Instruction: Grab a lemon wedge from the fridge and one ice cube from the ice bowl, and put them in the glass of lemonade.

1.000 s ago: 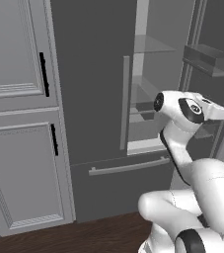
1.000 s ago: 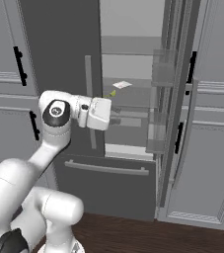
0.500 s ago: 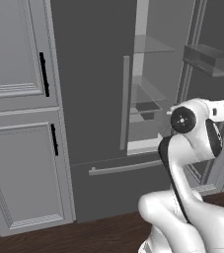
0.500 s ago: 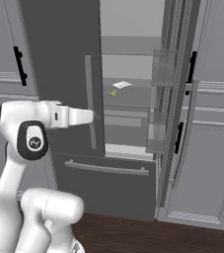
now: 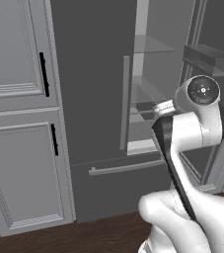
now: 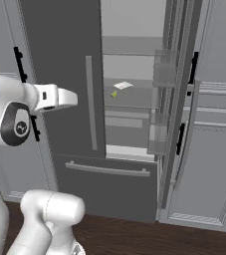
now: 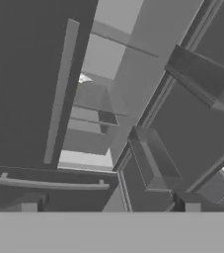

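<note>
One lemon wedge (image 6: 114, 93) on a fridge (image 6: 64, 74) shelf, well beyond the wide-spread, empty pincer (image 7: 108, 203).

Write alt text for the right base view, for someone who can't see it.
The fridge stands with its right door swung open, and a tiny yellow-green lemon wedge lies on a pale shelf beside a small white item. The white arm rises at lower left, its hand held out in front of the closed left door, apart from the wedge. Light grey cabinets flank the fridge.
</note>
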Motion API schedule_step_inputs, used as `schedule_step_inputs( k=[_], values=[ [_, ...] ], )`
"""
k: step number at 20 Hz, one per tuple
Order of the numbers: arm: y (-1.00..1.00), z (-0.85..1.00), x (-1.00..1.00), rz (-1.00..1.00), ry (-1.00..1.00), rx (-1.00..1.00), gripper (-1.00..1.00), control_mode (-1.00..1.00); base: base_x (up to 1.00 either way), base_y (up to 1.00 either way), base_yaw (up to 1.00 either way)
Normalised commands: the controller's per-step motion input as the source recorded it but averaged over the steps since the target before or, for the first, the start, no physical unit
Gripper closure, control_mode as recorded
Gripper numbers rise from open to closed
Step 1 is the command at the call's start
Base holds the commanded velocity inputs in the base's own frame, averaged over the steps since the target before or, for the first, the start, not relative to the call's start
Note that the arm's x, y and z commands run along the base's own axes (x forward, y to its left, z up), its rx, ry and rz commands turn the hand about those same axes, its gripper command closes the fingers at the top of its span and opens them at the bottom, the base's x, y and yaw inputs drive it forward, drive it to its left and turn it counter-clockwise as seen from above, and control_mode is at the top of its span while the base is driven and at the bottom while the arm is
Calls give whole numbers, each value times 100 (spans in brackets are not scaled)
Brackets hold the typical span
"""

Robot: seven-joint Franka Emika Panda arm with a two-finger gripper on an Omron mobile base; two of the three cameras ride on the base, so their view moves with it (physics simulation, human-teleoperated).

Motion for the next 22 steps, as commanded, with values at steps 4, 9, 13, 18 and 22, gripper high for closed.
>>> schedule_step_inputs(
  k=[4,9,13,18,22],
  values=[
    [20,-5,32,0,-4,31,-100,-100,0,0,0],
    [17,-6,40,-7,0,19,-100,-100,0,0,0],
    [41,-42,38,-2,2,18,-100,-100,0,0,0],
    [42,-70,40,0,0,18,-100,-100,0,0,0],
    [18,-47,53,0,0,17,-100,-100,0,0,0]
  ],
)
